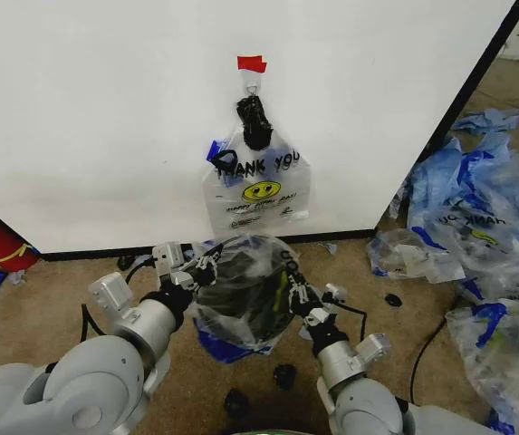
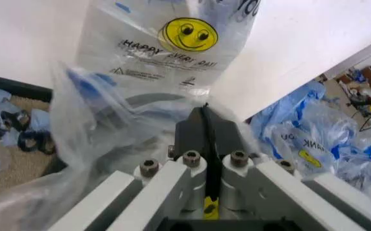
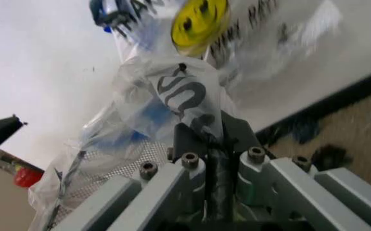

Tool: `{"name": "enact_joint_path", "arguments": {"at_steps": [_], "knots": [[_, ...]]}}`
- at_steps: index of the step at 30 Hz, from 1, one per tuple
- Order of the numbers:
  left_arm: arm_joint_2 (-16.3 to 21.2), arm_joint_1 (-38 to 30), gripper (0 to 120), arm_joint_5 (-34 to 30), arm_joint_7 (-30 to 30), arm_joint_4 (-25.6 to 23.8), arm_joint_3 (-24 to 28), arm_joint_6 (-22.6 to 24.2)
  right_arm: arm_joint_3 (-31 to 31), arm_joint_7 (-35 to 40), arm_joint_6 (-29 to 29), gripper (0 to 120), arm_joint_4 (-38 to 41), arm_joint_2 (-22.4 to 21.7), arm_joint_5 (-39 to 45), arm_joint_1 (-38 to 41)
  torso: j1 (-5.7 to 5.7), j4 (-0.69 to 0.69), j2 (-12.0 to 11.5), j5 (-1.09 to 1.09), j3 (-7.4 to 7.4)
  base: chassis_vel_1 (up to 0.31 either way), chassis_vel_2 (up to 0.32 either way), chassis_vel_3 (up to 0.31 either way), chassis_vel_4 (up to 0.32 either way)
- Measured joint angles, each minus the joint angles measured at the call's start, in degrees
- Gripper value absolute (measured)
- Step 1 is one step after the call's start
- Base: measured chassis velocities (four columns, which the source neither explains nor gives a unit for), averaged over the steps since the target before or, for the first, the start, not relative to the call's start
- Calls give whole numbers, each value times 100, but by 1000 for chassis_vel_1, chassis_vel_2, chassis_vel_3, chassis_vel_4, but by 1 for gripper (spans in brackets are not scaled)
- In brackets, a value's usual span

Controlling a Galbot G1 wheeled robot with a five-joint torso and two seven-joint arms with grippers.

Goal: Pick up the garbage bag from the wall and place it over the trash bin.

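- Below the white wall [image 1: 105, 118], on the brown carpet just in front of it, I see the black wire trash bin [image 1: 241, 281] with a clear garbage bag [image 1: 250, 322] draped loosely over and around it.
- On the robot's left side of the bin, my left gripper [image 1: 200, 269] has its jaws closed together, pinching a fold of the bag's film at the rim.
- On the robot's right side, my right gripper [image 1: 295, 292] is likewise pressed closed on the film; its wrist view shows black lettering wrapped over the fingertips.
- Higher up, a flat bundle of bags [image 1: 257, 186] with a yellow smiley hangs from a hook [image 1: 252, 88] under a strip of red tape [image 1: 251, 63], tied by a black knot [image 1: 254, 120].
- Off to the right lies a big heap of bags [image 1: 476, 227].
- My judgement: the bag is very light, limp and slippery, and it could tear or snag on the mesh. It is best held by the doubled edge at the mouth or the blue handles, at two opposite points, and pulled gently and evenly.
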Motion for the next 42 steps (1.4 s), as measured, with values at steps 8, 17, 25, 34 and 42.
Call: {"name": "enact_joint_path", "arguments": {"at_steps": [8, 17, 25, 34, 42], "knots": [[-108, 8, 0, 28, -10, 149, 7, -13, -32, -250, 31, 1, -336, 53, 369, -98, 0, -1, 0, 0, 1, 0, 0, 0, 0], [-208, 4, 0, 43, -15, 254, 39, -20, -72, -437, 38, 1, -766, 159, 476, -232, 0, 0, 0, 0, 1, 0, 0, 0, 0], [-245, 57, 0, 61, -20, 298, 55, -24, -86, -555, 77, 1, -1022, 221, 437, -327, 0, 0, 0, 0, 1, 0, 0, 0, 0], [-284, 69, 0, 73, -29, 305, 63, -28, -105, -618, 117, 1, -1267, 290, 279, -374, 0, -1, 0, -1, 0, 0, 0, 0, 0], [-294, 73, 0, 80, -30, 316, 65, -33, -106, -642, 139, 12, -1298, 245, 144, -426, 0, 1, 0, 1, 0, 0, 0, 0, 0]]}}
